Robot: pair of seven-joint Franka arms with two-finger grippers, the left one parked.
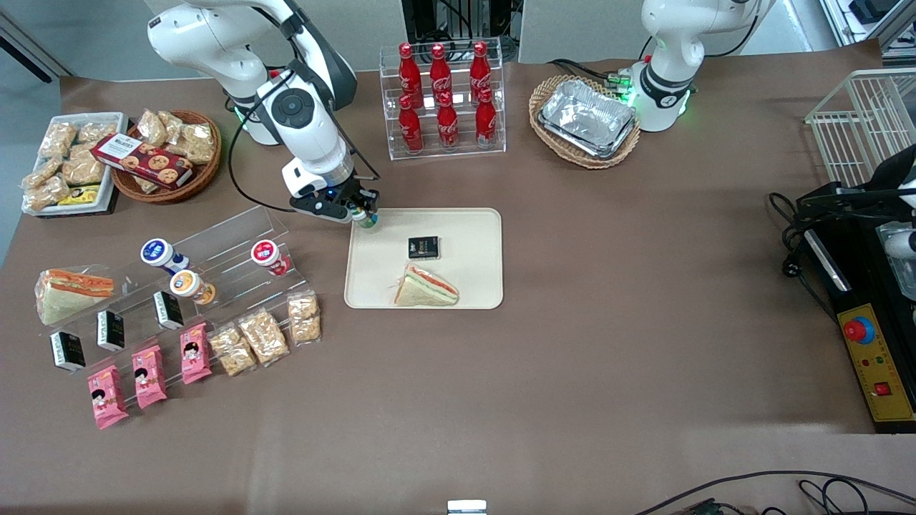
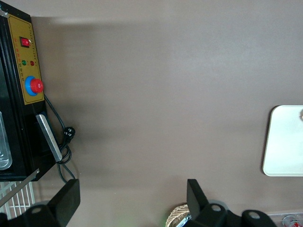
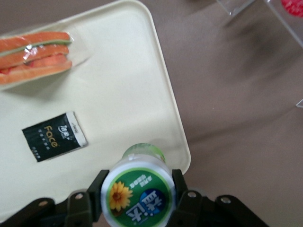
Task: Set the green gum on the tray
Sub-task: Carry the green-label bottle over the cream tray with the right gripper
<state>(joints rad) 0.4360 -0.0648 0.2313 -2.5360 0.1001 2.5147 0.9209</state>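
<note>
My right gripper (image 1: 363,212) hangs over the corner of the beige tray (image 1: 472,236) that is farthest from the front camera and toward the working arm's end. It is shut on the green gum (image 3: 137,191), a small green bottle with a white lid and a green sunflower label. The black fingers (image 3: 97,189) press on both sides of the lid. The bottle's body (image 1: 368,221) points down, above the tray's rim (image 3: 175,113). I cannot tell whether its base touches the tray.
On the tray lie a black packet (image 1: 423,247) and a wrapped sandwich (image 1: 426,287). A clear stepped rack (image 1: 215,250) holding blue-, orange- and red-lidded bottles stands toward the working arm's end. A rack of red cola bottles (image 1: 444,100) and a wicker basket with foil trays (image 1: 585,118) stand farther from the camera.
</note>
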